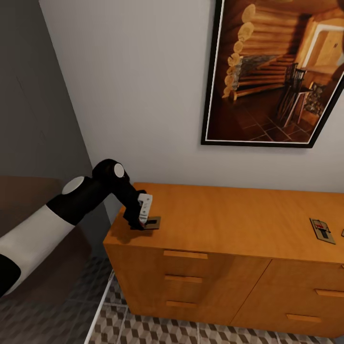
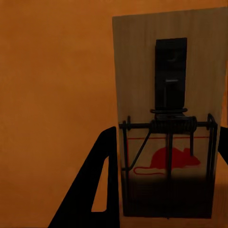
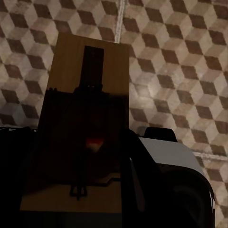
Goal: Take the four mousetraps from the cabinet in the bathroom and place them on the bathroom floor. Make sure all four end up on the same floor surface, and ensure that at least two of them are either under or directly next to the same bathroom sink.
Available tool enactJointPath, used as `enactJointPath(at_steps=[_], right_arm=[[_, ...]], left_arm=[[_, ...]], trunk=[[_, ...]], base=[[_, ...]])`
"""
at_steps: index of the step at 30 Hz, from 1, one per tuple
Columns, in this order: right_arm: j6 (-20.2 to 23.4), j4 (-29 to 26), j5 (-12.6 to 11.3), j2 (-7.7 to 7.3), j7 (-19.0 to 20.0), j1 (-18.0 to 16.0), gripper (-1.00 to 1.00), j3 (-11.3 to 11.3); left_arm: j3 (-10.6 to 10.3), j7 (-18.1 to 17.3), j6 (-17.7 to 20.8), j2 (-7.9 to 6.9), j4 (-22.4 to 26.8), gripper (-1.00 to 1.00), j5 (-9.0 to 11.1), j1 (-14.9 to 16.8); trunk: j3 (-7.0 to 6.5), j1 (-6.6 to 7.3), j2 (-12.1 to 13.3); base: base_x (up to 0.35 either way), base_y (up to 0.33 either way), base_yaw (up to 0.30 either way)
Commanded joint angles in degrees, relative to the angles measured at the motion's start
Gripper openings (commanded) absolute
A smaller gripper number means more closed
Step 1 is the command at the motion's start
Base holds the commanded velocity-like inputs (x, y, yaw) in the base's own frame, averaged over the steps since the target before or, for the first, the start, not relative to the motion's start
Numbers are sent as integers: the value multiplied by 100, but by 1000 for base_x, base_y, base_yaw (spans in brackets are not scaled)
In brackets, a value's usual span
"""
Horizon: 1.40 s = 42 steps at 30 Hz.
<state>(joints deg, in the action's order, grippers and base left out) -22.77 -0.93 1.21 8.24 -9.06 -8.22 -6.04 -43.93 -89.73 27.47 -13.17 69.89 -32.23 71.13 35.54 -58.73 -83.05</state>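
Mousetraps: one sits at the left end of the cabinet top, under the left gripper, which comes down on it from above. In the left wrist view that trap lies flat on the orange wood between the dark fingers; jaws look apart, straddling the board's long sides, and I can't tell whether they touch it. My read: this is the line-up for a pinch across the narrow width, a natural grip for a flat board on a tabletop. Looks: pale wood rectangle, black plate along the middle, coiled wire spring and bar across it, red mouse print near the gripper end. Further right on the cabinet top, near its right end, lies a second trap, flat, well apart from the first; a sliver of something dark shows just beside it at the frame edge, can't tell what. Right wrist view: a third trap sits upright in the right gripper, jaws clamped on its lower end, cube-pattern bathroom floor behind it. Likely held ready so both hands carry one per trip. It's shadowed; dark metal strip and a small red spot visible.
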Motion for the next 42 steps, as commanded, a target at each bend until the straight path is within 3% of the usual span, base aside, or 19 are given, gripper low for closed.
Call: enactJointPath(at_steps=[1, 13, 30, 42], right_arm=[[-8, 5, 11, 2, -43, -4, -100, -46], [-8, 5, 11, 2, -43, -4, -100, -46], [-57, 1, 19, -39, -44, -4, -100, -46], [-31, -3, 19, -42, -52, -4, -100, -46]], left_arm=[[-8, -27, 46, -3, 36, -100, -29, 6], [-18, -27, 57, -10, 154, -100, -31, 6], [-28, -27, 57, -29, 156, -100, -38, 6], [-45, -27, 57, -71, 162, -100, -38, 6]], trunk=[[6, 0, -3], [6, 0, -3], [6, 0, -3], [6, 0, -3]], base=[[0, 0, 0], [0, -23, 0], [-4, -290, 0], [-176, -270, 0]])
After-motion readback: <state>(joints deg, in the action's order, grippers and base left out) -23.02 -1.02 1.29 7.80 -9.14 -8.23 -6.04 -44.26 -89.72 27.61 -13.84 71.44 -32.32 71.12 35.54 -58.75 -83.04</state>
